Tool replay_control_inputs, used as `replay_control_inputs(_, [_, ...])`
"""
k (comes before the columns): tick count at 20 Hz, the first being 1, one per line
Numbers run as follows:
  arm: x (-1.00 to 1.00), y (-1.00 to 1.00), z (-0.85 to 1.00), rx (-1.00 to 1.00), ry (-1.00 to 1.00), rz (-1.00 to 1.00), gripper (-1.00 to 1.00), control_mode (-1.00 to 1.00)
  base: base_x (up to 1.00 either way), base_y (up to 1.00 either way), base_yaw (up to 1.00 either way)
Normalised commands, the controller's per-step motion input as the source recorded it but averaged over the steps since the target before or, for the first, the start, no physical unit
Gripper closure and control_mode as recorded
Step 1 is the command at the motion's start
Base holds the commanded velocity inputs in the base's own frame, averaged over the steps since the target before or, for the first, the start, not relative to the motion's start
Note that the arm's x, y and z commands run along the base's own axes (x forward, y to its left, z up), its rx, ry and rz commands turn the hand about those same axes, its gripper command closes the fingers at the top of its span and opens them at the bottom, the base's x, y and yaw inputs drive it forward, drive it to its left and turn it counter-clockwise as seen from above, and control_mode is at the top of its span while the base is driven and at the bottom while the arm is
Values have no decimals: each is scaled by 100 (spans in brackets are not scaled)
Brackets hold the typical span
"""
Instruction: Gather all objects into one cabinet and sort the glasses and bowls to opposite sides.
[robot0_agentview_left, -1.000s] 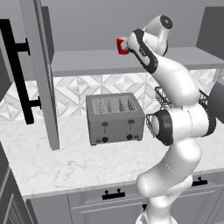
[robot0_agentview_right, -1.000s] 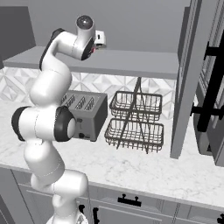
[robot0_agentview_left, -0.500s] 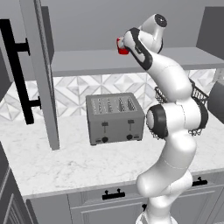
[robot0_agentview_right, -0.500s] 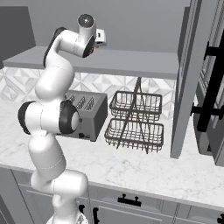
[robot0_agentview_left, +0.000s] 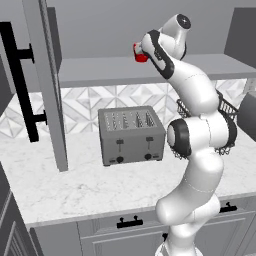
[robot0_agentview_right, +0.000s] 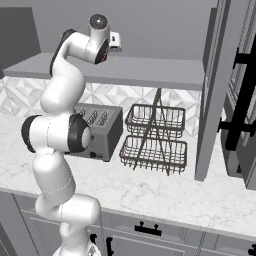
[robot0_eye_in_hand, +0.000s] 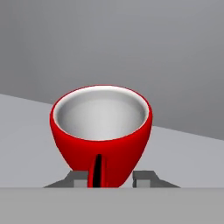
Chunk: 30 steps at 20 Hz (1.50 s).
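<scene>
The pincer (robot0_eye_in_hand: 111, 179) is apparently pinching a red mug (robot0_eye_in_hand: 101, 134) on the cabinet shelf (robot0_agentview_left: 100, 72); sorting is seemingly just beginning.

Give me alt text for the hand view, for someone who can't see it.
A red mug with a white inside stands upright on the grey shelf, close up, its thin handle facing the camera. The claw has a finger on either side of the mug's base. A plain grey wall fills the background.
</scene>
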Motion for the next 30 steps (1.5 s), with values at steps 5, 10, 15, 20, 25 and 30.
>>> replay_control_inputs(5, [0,0,0,0,-1,0,100,-100,0,0,0])
replay_control_inputs(10, [0,0,0,0,-1,0,100,-100,0,0,0])
replay_control_inputs(15, [-34,0,0,0,-1,0,100,-100,0,0,0])
replay_control_inputs(20, [-100,0,0,0,-10,0,100,-100,0,0,0])
replay_control_inputs(25, [-100,0,0,0,-11,0,100,-100,0,0,0])
replay_control_inputs(30, [-100,0,0,0,-9,0,100,-100,0,0,0])
